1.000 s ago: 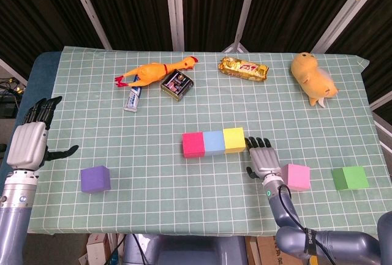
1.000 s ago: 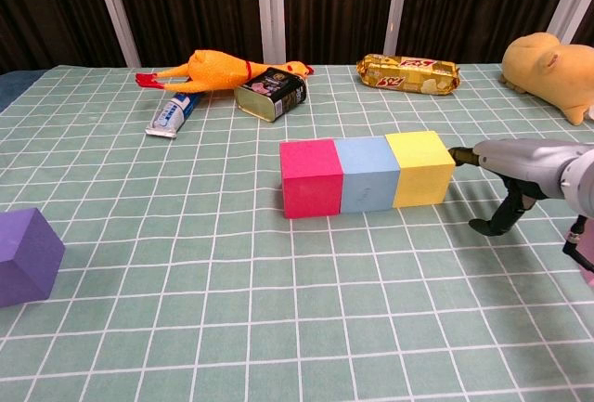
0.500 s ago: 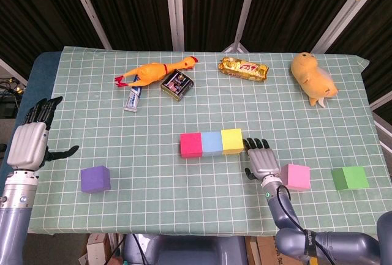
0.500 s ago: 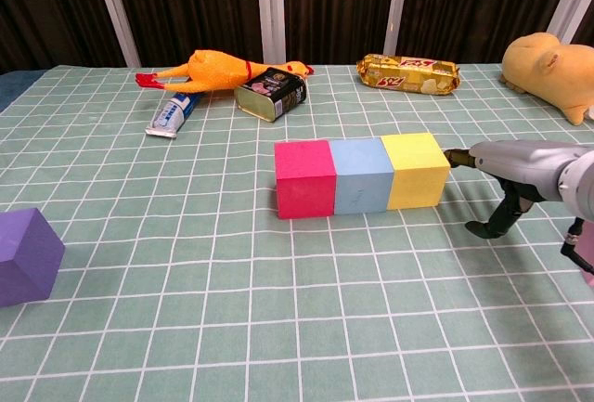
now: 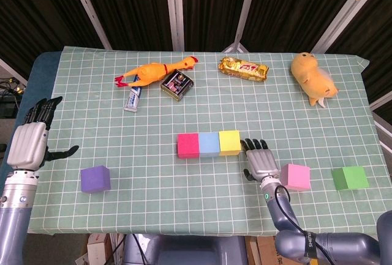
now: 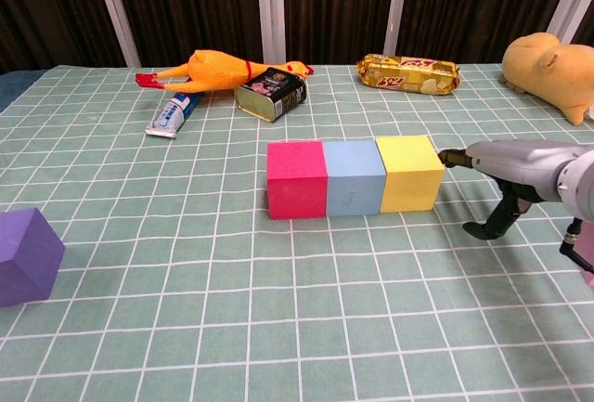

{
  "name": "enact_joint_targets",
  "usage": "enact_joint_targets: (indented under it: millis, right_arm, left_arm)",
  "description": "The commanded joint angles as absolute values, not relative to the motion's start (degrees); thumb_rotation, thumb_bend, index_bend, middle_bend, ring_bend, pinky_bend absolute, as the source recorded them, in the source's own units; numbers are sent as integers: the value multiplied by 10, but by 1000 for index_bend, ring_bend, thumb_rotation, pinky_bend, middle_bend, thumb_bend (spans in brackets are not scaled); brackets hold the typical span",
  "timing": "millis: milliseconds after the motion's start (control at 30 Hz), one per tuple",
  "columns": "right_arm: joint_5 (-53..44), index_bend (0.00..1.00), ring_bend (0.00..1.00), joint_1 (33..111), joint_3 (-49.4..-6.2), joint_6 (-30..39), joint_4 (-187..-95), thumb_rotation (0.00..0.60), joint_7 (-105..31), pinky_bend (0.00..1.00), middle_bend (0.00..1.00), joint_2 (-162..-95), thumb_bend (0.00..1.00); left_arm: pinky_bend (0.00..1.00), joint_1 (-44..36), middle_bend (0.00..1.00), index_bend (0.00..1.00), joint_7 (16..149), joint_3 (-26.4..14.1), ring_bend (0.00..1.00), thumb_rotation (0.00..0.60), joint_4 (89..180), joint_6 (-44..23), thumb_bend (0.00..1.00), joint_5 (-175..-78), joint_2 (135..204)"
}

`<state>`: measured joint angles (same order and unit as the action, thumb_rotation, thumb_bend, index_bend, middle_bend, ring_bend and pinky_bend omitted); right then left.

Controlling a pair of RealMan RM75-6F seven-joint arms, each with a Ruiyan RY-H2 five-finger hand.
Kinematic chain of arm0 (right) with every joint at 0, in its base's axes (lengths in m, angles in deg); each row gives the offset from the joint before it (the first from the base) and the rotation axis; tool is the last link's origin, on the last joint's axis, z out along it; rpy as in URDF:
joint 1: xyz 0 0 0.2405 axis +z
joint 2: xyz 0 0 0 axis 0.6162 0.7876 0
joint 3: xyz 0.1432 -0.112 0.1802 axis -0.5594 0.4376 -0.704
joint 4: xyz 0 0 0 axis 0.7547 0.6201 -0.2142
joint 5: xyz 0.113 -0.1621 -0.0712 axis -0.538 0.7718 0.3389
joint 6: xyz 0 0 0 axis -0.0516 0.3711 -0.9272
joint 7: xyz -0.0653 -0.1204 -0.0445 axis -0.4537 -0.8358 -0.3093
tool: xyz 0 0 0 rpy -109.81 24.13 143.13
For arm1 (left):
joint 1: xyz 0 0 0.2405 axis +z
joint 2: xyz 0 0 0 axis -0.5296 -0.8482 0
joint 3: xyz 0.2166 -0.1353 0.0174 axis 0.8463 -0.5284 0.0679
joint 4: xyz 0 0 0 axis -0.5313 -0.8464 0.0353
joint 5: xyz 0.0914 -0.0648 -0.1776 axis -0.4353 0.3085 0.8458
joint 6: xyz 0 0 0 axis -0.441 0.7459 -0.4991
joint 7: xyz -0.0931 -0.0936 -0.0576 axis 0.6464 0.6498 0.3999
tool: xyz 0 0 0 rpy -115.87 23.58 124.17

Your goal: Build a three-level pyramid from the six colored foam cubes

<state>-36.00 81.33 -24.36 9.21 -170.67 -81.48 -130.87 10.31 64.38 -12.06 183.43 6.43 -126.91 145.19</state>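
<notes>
Cubes row point(image 5: 209, 144) | right robot hand point(image 5: 260, 161) beside | snack wrapper point(image 5: 244, 68) text unreadable

Head view looks steeply down; chest view low, near, sharing the cube row point(image 5: 209, 144)

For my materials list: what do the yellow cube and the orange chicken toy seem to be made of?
Yellow cube: probably foam, matte, with flat unshiny faces and soft edges. Orange chicken toy: likely rubber or soft vinyl, smooth with a slight sheen.

Green checked table point(image 5: 122, 130): cube row point(image 5: 209, 144), purple cube point(image 5: 95, 179), maybe toothpaste tube point(image 5: 134, 98).
</notes>
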Motion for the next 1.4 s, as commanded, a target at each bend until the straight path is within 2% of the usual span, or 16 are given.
enact_joint_targets:
  millis: [33, 367, 667, 833, 1100, 1400]
  right_arm:
    - [-355, 0, 0, 811, -245, 99, -1705, 600, -813, 0, 79, -1307, 428]
    - [-317, 0, 0, 793, -244, 130, -1723, 600, -797, 0, 33, -1282, 428]
    - [-238, 0, 0, 742, -223, 163, -1763, 600, -739, 0, 31, -1218, 428]
    - [-200, 0, 0, 715, -211, 173, -1789, 600, -709, 0, 18, -1183, 369]
    - [-180, 0, 0, 693, -190, 163, -1848, 600, -707, 0, 0, -1129, 364]
    - [-174, 0, 0, 677, -152, 132, -1870, 600, -717, 0, 0, -1107, 364]
  left_arm:
    - [80, 103, 68, 0, 644, -120, 9, 600, 1834, 64, 105, -1269, 1451]
    - [80, 104, 68, 0, 642, -119, 9, 600, 1836, 66, 105, -1273, 1452]
    - [80, 106, 67, 0, 637, -116, 9, 600, 1836, 70, 105, -1277, 1453]
    - [80, 109, 65, 0, 637, -117, 9, 600, 1837, 79, 96, -1287, 1456]
    - [80, 112, 65, 0, 630, -114, 9, 600, 1842, 87, 87, -1299, 1456]
    - [80, 117, 65, 0, 637, -116, 9, 600, 1855, 93, 87, -1311, 1447]
